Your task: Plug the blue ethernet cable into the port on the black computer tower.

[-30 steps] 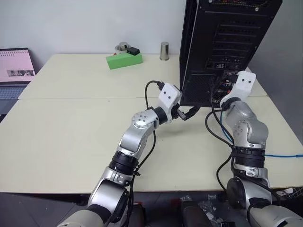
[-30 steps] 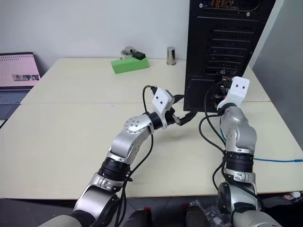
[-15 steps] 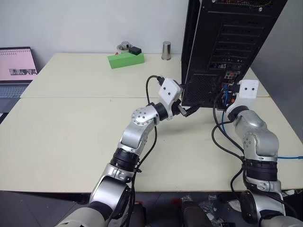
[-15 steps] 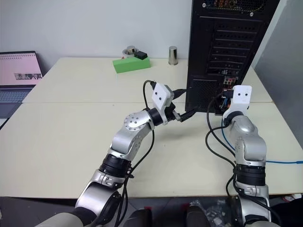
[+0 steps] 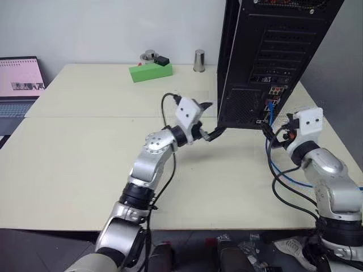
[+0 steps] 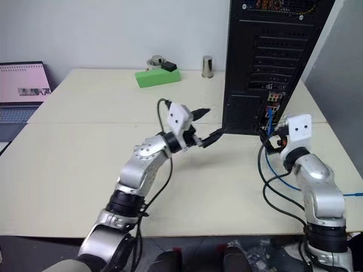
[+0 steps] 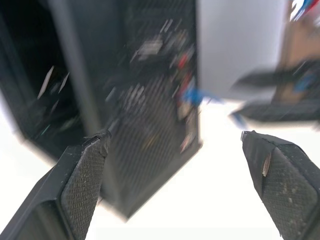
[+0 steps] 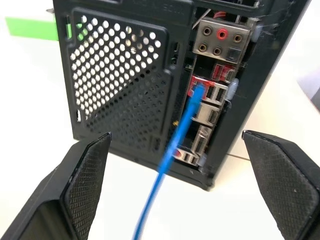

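Tower: the black computer tower stands upright at the far right part of the cream table, its back turned to the robot, with slot covers above, a mesh vent low down and the I/O panel beside the vent.
Port: the port sits in the panel's red-edged block, under the round audio jacks and above a run of silver sockets.
In the port: one end of the blue ethernet cable is seated there; the plug's rear end shows blue, but its connector body is too small to make out.
Cable run: from the port the blue cord drops down the panel, passes between the right gripper's fingers without touching them, loops over the table by the right arm and trails off toward the table's right edge.
Right gripper: the right gripper is level, facing the panel from just in front, its jaws spread wide with nothing between the pads; it is clear of both tower and cable.
Left gripper: the left gripper is near the tower's lower left corner, pointing toward it, fingers wide apart and empty.
Green block: a green block lies at the table's far side with a small black item on top.
Cups: a metal cup stands near the tower's left; a round tin-like thing behind the block, contents not visible.
Laptop: a laptop is open at the far left edge.
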Robot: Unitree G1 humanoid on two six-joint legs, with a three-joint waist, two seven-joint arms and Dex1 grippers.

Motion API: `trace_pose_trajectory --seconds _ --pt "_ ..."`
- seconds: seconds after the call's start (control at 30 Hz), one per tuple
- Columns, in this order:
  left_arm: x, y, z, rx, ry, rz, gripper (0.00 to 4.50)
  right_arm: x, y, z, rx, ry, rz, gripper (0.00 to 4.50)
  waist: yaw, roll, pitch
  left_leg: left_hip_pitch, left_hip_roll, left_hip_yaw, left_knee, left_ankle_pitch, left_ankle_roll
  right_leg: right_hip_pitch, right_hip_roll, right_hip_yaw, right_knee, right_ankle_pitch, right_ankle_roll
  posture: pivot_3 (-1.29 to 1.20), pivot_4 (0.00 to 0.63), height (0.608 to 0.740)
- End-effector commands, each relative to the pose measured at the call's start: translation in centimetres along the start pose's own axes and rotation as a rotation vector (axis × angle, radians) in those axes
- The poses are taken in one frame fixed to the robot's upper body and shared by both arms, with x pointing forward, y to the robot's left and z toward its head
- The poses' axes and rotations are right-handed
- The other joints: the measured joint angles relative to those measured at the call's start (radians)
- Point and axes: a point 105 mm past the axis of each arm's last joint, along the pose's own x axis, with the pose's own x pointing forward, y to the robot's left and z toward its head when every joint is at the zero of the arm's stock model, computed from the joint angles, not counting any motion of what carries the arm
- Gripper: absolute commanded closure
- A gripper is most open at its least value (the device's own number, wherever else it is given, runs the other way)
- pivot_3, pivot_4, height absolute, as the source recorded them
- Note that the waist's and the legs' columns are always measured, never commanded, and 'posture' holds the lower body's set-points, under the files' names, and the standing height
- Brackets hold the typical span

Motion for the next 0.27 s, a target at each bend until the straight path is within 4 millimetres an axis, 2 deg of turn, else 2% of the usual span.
trace_pose_trajectory --seconds 0.03,0.13,0.27 --pt "-4.1 1.6 0.8 0.032 0.023 0.008 0.02 -1.8 -0.6 2.8 -0.025 -0.118 0.114 0.06 -0.001 0.000 0.001 0.000 0.000 0.000 0.000 0.000 0.000 0.000 0.000 0.000 0.000 0.000 0.000 0.00 0.150 0.740" --pt "-7.3 3.0 1.4 0.032 0.059 0.033 0.02 -2.5 -1.6 3.4 -0.037 -0.111 0.181 0.06 0.001 0.000 0.001 0.000 0.000 0.000 0.000 0.000 0.000 0.000 0.000 0.000 0.000 0.000 0.000 0.00 0.150 0.740" --pt "-9.4 4.1 2.0 0.062 0.093 0.061 0.02 -2.6 -2.3 3.9 -0.051 -0.114 0.227 0.06 0.007 0.000 0.001 0.000 0.000 -0.001 0.000 0.000 0.000 0.002 0.000 -0.001 -0.001 0.000 0.000 0.00 0.150 0.740"
